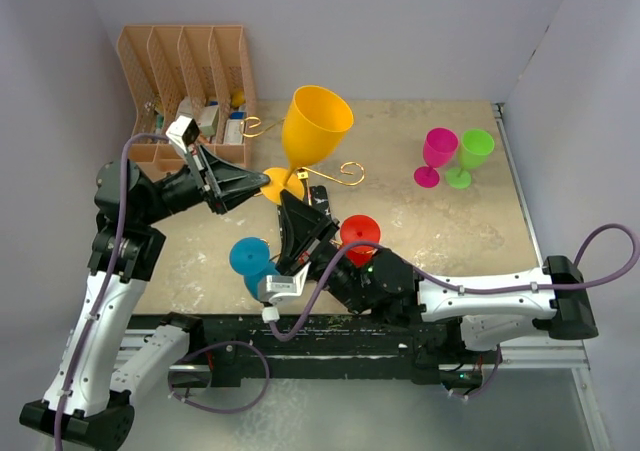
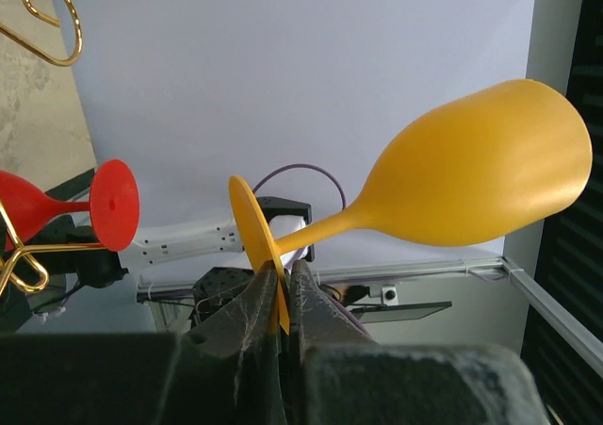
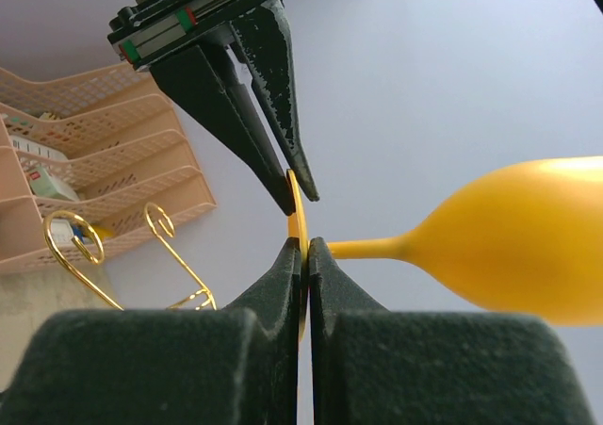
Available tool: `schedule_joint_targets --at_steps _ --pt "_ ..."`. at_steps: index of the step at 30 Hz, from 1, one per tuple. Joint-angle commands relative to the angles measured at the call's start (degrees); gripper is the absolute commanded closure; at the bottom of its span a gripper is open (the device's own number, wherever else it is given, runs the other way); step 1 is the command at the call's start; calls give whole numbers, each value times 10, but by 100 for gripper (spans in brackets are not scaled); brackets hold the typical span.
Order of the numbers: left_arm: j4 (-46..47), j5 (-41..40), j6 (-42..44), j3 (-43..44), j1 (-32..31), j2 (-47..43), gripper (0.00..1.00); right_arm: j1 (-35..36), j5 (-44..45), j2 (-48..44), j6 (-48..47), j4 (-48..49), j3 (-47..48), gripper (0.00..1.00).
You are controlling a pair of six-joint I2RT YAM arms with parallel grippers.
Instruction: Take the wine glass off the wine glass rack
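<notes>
A yellow wine glass (image 1: 316,124) is held up in the air, bowl tilted up and away. My left gripper (image 1: 263,185) is shut on the rim of its round foot (image 1: 279,184) from the left. My right gripper (image 1: 288,201) is shut on the same foot from below. In the left wrist view the foot (image 2: 252,232) sits between my shut gripper (image 2: 283,279). In the right wrist view my gripper (image 3: 304,246) pinches the foot's lower edge, and the left fingers (image 3: 273,152) pinch its top. The gold wire rack (image 1: 350,174) shows curled hooks beside the glass; its base is hidden under the arms.
A red glass (image 1: 360,233) and a blue glass (image 1: 248,256) hang on the rack near my right arm. A pink glass (image 1: 438,151) and a green glass (image 1: 472,153) stand at the right back. A peach slotted organiser (image 1: 185,71) stands at the back left.
</notes>
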Motion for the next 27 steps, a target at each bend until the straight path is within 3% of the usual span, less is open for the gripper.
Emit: schedule_joint_targets --at_steps 1,4,11,13,17,23,26,27 --pt "64 -15 -19 -7 0 2 96 15 -26 -26 -8 21 -7 100" --pt "71 -16 -8 -12 0 -2 100 14 -18 -33 -6 22 -9 98" --pt "134 -60 5 -39 1 -22 100 20 71 -63 41 40 -24 58" --pt "180 -73 -9 -57 0 -25 100 22 97 -83 71 14 -28 52" --pt "220 -96 -6 -73 0 -27 100 24 154 -127 148 -66 -28 47" --pt "236 -116 32 -89 0 -30 100 18 245 -172 287 -216 25 47" --pt "226 -122 52 -98 0 -36 100 -20 266 -164 372 -313 85 47" --pt "223 -125 58 -102 0 -40 100 -64 259 -153 410 -368 114 48"
